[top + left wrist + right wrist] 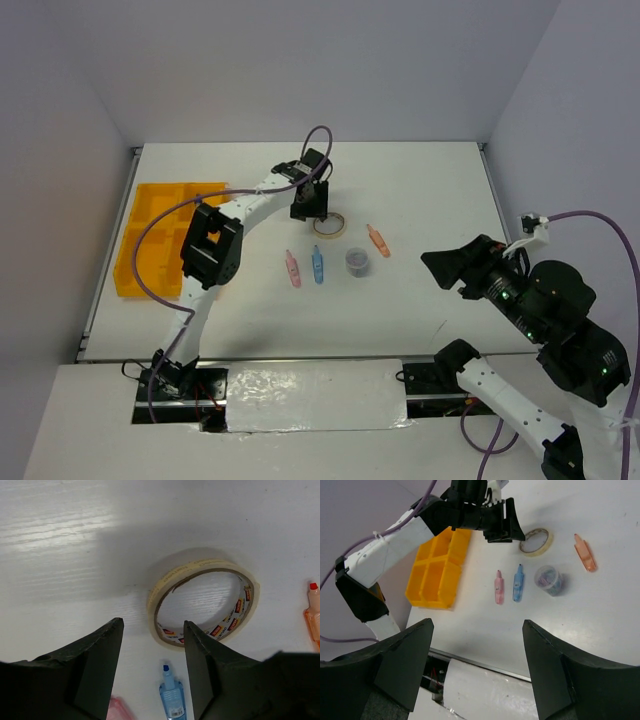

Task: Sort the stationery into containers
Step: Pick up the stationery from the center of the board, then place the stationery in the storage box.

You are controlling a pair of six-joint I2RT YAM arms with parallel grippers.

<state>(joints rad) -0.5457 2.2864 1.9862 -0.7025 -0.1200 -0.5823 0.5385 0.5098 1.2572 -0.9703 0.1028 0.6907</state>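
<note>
Plainly, in the top view, the step in hand is picking up the beige tape ring (330, 226). The left gripper (310, 208) hangs over the ring's far-left edge near the middle of the bench (440, 190), and the yellow tray (140, 250) sits well apart at the left edge. The right gripper (440, 265) is off to the right, away from everything. The pink piece (293, 268), blue piece (317, 263), dark jar (357, 262) and orange piece (377, 240) lie in a loose row just nearer than the ring.

In the left wrist view, the fingers (95, 670) stand apart and hold nothing. They straddle the ring's left wall, one of them outside it. Whether the other reaches down into the hole or only hovers above it, I cannot tell. The ring lies flat with its hole facing up, and being round it has no long axis to match. The next move, I judge, calls for pinching that wall and lifting straight up before carrying the ring to the tray.

In the right wrist view, the right arm's fingers (405, 670) are wide apart with nothing between them. The pink and blue pieces lie parallel, their long axes running near to far and their tips pointing away from the arms' bases.
</note>
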